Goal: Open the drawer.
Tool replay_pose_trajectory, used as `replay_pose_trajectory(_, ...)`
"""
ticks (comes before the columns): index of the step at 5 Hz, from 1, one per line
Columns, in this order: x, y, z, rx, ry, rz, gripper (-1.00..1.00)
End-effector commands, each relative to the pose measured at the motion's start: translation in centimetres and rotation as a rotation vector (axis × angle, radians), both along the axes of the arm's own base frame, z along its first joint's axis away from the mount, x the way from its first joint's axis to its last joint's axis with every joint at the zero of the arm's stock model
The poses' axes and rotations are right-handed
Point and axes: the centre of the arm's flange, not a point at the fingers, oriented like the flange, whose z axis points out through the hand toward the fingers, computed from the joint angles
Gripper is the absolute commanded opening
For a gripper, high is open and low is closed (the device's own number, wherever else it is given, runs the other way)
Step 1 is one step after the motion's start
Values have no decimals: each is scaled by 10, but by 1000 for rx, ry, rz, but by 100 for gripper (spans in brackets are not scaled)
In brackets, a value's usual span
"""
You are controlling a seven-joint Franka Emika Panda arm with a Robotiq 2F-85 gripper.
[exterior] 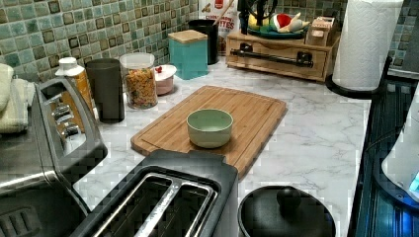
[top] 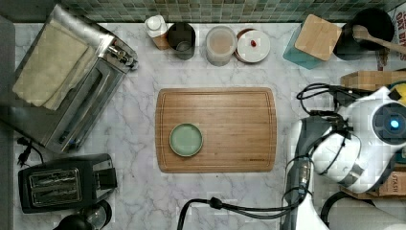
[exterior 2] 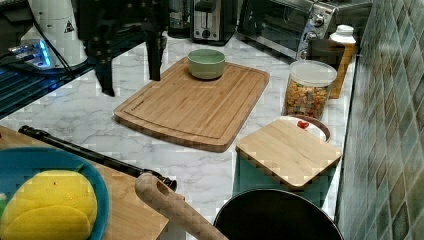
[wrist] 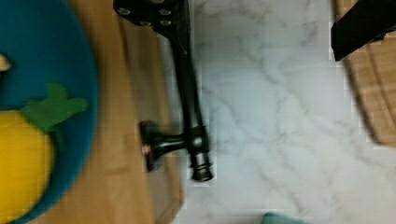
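Observation:
The drawer (exterior: 276, 59) is a light-wood unit at the back of the counter, its front panel looking flush with the box. A long black bar handle (exterior: 271, 56) runs across the front. In the right view the handle (exterior 2: 95, 156) lies low at the right view's left. My gripper (exterior 2: 131, 82) hangs above the marble between the drawer and the cutting board, open, with nothing between its fingers. The wrist view looks down on the handle (wrist: 189, 93) and one of its end mounts, with a dark fingertip (wrist: 359, 28) over the marble, apart from the bar.
A bamboo cutting board (top: 230, 110) with a green bowl (top: 186, 140) lies mid-counter. A blue plate of fruit (exterior 2: 30, 165) sits on the drawer unit. A teal canister (exterior: 188, 54), jars, a toaster oven (top: 72, 96), a toaster (top: 57, 184) and a paper towel roll (exterior: 363, 42) ring the counter.

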Motion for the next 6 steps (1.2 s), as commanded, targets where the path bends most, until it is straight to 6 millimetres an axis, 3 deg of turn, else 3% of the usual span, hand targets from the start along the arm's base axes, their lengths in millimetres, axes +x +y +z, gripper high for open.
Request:
replay_pose_trajectory(1,11,26,8,-153,17,209,100)
replay_pose_trajectory(3,12,-7,-17,-132,78,206,100)
replay_pose_trajectory(6,-10,-31,-62,-145,91,64,100)
